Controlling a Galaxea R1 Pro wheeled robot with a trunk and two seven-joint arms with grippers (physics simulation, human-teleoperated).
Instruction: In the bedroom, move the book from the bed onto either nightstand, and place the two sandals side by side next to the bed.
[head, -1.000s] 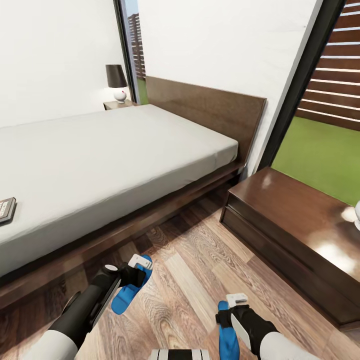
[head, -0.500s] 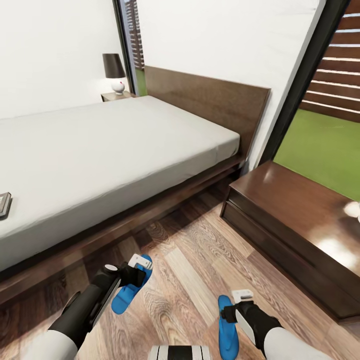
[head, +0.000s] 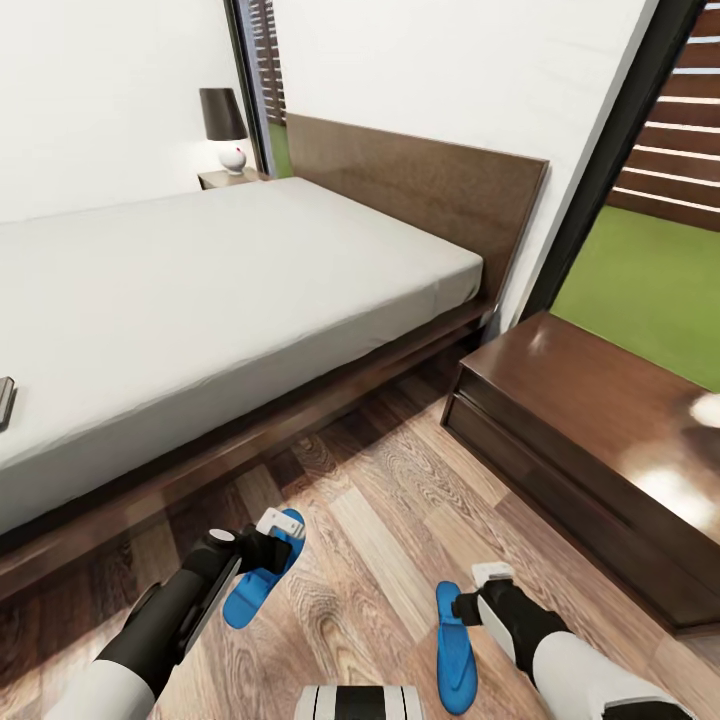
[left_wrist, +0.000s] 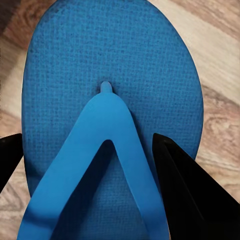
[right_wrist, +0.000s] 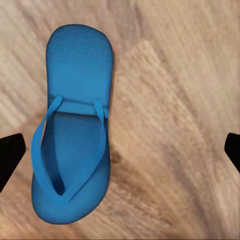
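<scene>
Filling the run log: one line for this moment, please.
left gripper: holding left sandal | right gripper: open, right sandal on floor | book: on bed

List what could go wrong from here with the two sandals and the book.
1. The two sandals are apart: the left sandal held in the left tool is angled, while the right sandal beside the right tool points elsewhere, so they may not end side by side.
2. The left tool's fingers straddle the strap; lifting could drag the sandal.
3. The book sits at the bed edge, far off.
</scene>
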